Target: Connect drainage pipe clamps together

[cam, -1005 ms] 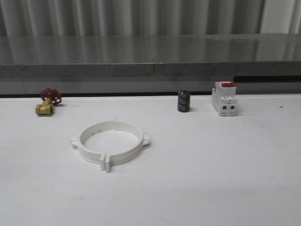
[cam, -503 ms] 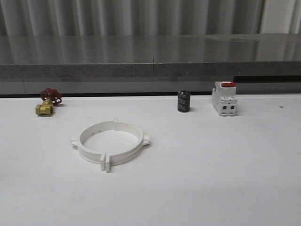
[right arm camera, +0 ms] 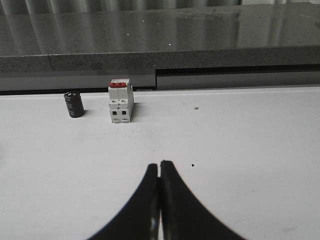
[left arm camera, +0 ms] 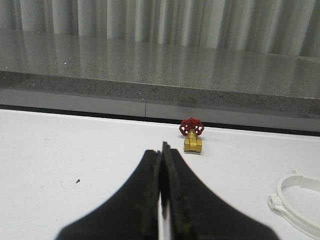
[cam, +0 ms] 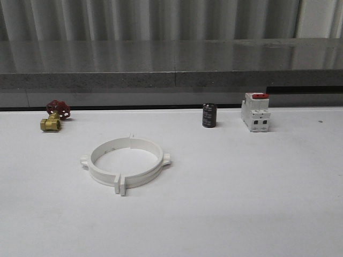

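The two white drainage pipe clamps (cam: 126, 166) lie on the white table left of centre, their ends meeting so they form one wide ring with small tabs sticking out. An arc of that ring (left arm camera: 295, 202) appears at the edge of the left wrist view. My left gripper (left arm camera: 161, 150) is shut with nothing between its black fingers, and it hovers over bare table short of the valve. My right gripper (right arm camera: 159, 165) is also shut and holds nothing, over bare table in front of the boxy block.
A brass valve with a red handwheel (cam: 53, 116) stands at the back left. A small black cylinder (cam: 209, 115) and a white boxy block with a red top (cam: 255, 112) stand at the back right. A grey stone ledge (cam: 171, 72) runs behind the table.
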